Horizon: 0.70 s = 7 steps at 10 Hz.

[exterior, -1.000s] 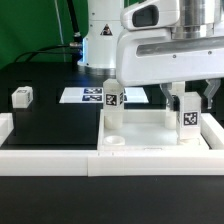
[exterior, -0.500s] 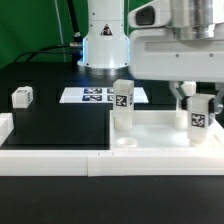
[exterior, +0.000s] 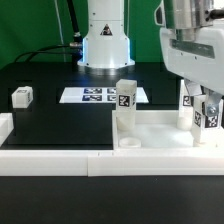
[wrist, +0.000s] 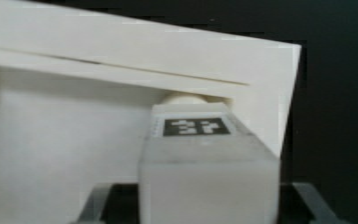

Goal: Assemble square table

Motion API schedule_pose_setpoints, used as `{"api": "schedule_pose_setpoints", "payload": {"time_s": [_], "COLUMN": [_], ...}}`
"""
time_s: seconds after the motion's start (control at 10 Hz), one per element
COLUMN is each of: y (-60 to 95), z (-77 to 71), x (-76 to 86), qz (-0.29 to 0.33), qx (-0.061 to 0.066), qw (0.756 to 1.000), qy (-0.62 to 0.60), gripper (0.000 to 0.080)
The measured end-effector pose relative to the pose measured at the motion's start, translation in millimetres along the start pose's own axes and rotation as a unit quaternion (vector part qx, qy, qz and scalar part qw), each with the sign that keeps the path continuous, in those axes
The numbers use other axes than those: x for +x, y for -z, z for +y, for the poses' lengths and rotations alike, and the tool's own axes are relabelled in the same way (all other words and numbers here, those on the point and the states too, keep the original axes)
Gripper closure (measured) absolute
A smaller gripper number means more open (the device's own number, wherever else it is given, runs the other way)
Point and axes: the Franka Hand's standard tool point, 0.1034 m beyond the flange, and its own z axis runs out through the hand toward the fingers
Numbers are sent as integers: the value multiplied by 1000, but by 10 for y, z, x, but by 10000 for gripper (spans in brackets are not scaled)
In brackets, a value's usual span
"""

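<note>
The square table's white slab (exterior: 160, 130) lies at the exterior view's right, against the border wall. One tagged white leg (exterior: 125, 98) stands upright on its far-left corner. My gripper (exterior: 203, 116) hangs over the slab's right side, shut on a second upright tagged leg (exterior: 208, 118). In the wrist view that leg (wrist: 197, 160) fills the space between my jaws (wrist: 197, 208), its tagged end pointing at the slab (wrist: 87, 110). A third leg (exterior: 22, 97) lies loose on the black table at the far left. The fourth leg stands upright on the slab's far-right corner, behind my gripper.
The marker board (exterior: 95, 96) lies flat behind the slab, in front of the arm's base (exterior: 105, 45). The long low white border wall (exterior: 50, 158) runs along the front, with a short side piece at the left (exterior: 5, 125).
My gripper has moved toward the exterior view's right with the leg in it. The slab and the standing legs have shifted right with it.
</note>
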Motion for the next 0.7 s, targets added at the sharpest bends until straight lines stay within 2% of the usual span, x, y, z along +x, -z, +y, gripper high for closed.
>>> {"api": "schedule_pose_setpoints", "payload": {"time_s": [0.2,0.3,0.4,0.5,0.6,0.7], "y": [-2,-2,0,-8,-16,-19], "z": [1,5,11,26,-2,-1], "x": [1,-22,-116,-206,-227,-214], "qz": [0,5,18,20,18,18], "qx": [0,-2,-5,-24,-31,-30], "qw": [1000,1000,995,983,965,959], "qy": [-15,29,100,181,261,280], "gripper": [507,425,278,278,172,172]}}
